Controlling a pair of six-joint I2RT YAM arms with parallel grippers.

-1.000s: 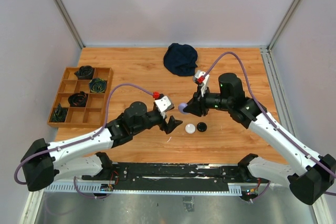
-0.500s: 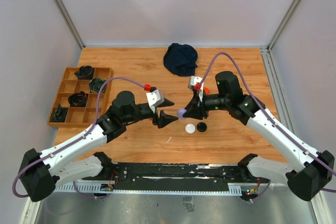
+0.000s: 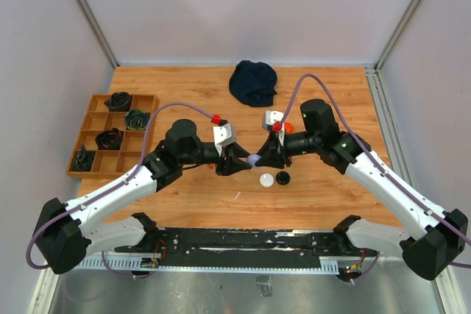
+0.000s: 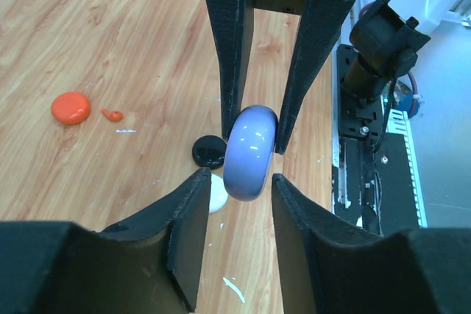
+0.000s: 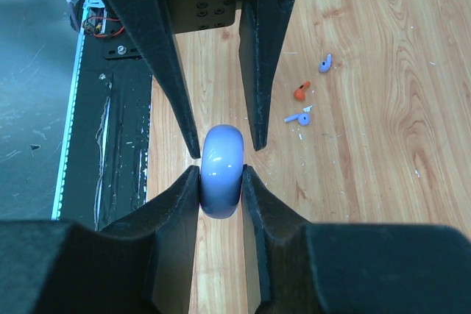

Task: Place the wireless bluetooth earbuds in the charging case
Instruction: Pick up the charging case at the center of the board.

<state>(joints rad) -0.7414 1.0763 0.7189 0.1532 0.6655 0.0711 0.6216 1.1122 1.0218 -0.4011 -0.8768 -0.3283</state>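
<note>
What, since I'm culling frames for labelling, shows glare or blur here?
Left wrist: bright glare on the glossy purple case, and the wooden table behind is sharp. Right wrist: same glare on the case, loose earbuds crisp. Top external: even light, soft shadows, no blur.

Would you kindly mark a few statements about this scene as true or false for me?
1. The right gripper has its jaws clamped on the purple case. True.
2. The purple case rests on the table. False: it is held in the air above it.
3. A white case and a black case lie side by side on the table. True.
4. The dark cloth sits in the wooden tray. False: it lies on the table, apart from the tray.
</note>
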